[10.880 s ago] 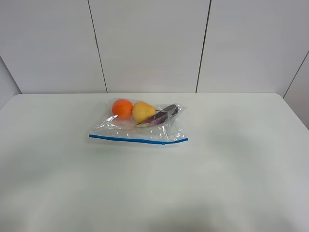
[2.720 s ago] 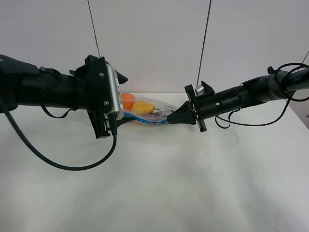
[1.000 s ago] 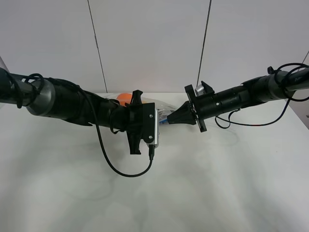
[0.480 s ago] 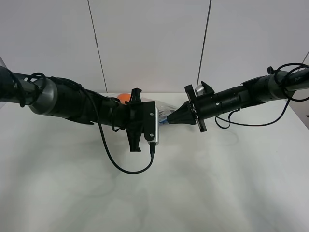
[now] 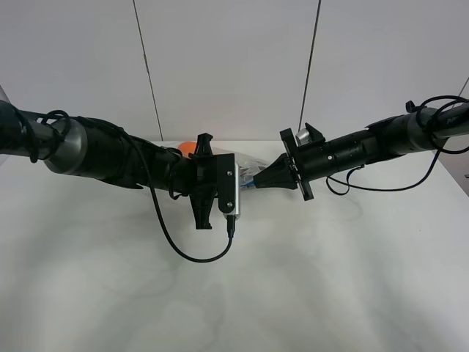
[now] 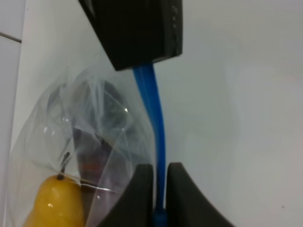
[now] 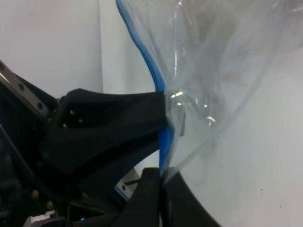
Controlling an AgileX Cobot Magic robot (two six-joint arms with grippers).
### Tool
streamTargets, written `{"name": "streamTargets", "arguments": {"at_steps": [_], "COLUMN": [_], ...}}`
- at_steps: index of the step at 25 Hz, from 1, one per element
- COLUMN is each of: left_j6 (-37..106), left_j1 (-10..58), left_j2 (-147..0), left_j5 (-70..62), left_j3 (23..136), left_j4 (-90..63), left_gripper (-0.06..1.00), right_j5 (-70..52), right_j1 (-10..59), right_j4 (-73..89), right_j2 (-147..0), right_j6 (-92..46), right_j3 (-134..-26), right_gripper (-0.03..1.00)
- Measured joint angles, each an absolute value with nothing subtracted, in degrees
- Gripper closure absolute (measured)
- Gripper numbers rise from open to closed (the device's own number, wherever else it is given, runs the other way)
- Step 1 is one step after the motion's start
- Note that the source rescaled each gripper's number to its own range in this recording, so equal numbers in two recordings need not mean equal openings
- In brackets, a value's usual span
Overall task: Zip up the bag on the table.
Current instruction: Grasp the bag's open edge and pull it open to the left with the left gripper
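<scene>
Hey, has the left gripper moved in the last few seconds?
Yes. In the high view the left gripper has travelled from below the left wall seam toward the right gripper, along the bag.

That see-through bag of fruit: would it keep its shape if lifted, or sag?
Probably sag: the bag is thin crinkled film, creased and folded. Its blue zipper strip looks firmer, running fairly straight between the left hand and right hand pinching it. The yellow pear inside would likely slide to the lowest corner.

Black tubular arms [image 5: 110, 158] with looping black cables [image 5: 196, 260].
</scene>
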State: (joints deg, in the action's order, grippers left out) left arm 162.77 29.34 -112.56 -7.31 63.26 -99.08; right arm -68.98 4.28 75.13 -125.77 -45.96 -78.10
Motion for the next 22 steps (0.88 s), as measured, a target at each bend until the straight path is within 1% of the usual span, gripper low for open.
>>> {"name": "streamTargets", "arguments": {"at_steps": [10, 15, 22], "left_j6": [162.8, 162.8, 162.8], "left_j1": [28.2, 25.2, 19.2], "left_j2": [-112.6, -112.6, -112.6], "left_j5": [-6.2, -5.8, -6.1], "left_j3": [63.3, 63.3, 63.3], "left_j4": [-99.1, -99.1, -99.1], "left_gripper": [0.94, 0.94, 0.94], "right_j5": [-68.8, -68.7, -68.6], "right_j1": [4.3, 4.3, 4.3], "right_j4": [75.4, 75.8, 76.5], "right_j2": [-125.8, -125.8, -125.8], "right_j6": [-46.0, -46.0, -46.0], "right_j3": [-78.1, -78.1, -78.1], "right_gripper": [0.96, 0.96, 0.96]}}
